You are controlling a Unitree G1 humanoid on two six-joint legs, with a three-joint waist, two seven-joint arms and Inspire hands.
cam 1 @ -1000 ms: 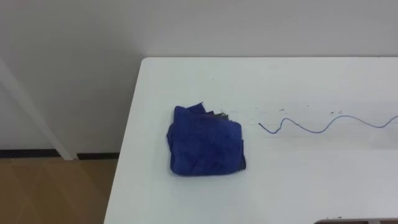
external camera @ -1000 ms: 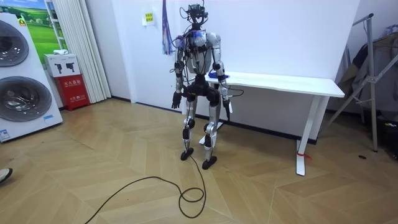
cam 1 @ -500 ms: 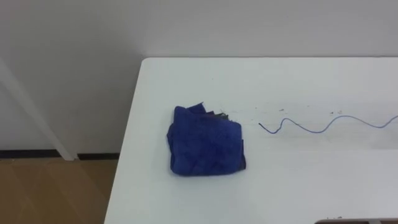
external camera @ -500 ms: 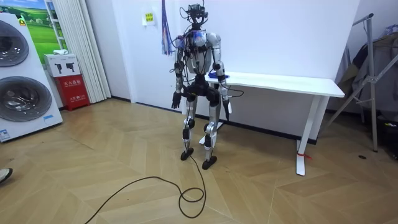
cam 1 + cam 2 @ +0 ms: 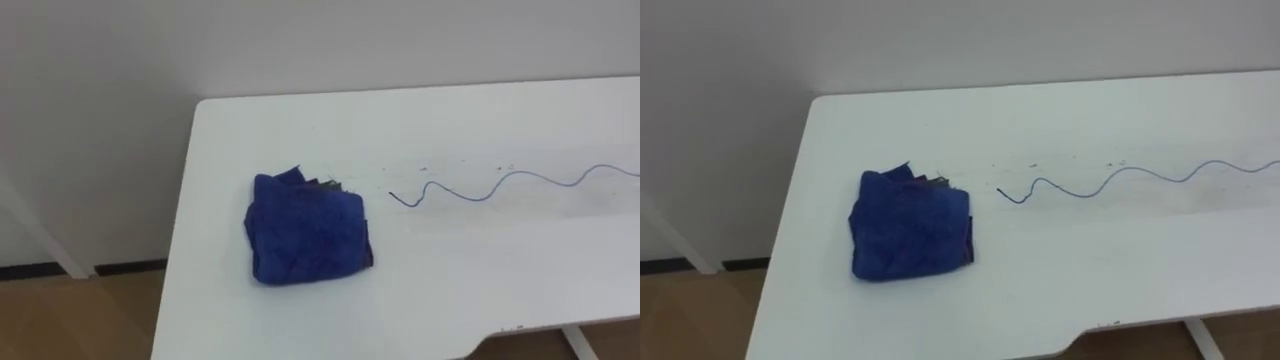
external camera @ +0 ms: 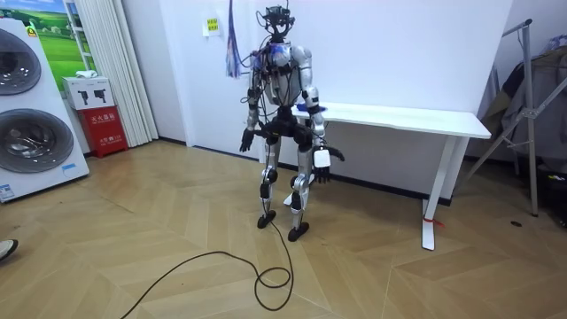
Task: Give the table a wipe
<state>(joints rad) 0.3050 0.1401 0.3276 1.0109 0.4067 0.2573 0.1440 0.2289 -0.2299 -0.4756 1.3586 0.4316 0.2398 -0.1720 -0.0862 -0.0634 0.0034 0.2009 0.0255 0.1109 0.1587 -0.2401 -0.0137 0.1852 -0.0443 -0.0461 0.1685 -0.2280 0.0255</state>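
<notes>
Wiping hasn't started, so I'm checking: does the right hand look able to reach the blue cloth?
Probably yes. The blue cloth lies uncovered near the left end of the table, and the right hand hangs below tabletop height close by, nothing between them; it must rise first.

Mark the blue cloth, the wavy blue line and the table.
blue cloth [image 5: 308, 232]: left eye view, middle of the folded bundle.
wavy blue line [image 5: 479, 197]: left eye view, a dip midway along it.
table [image 5: 450, 285]: left eye view, bare top near the front edge.
</notes>
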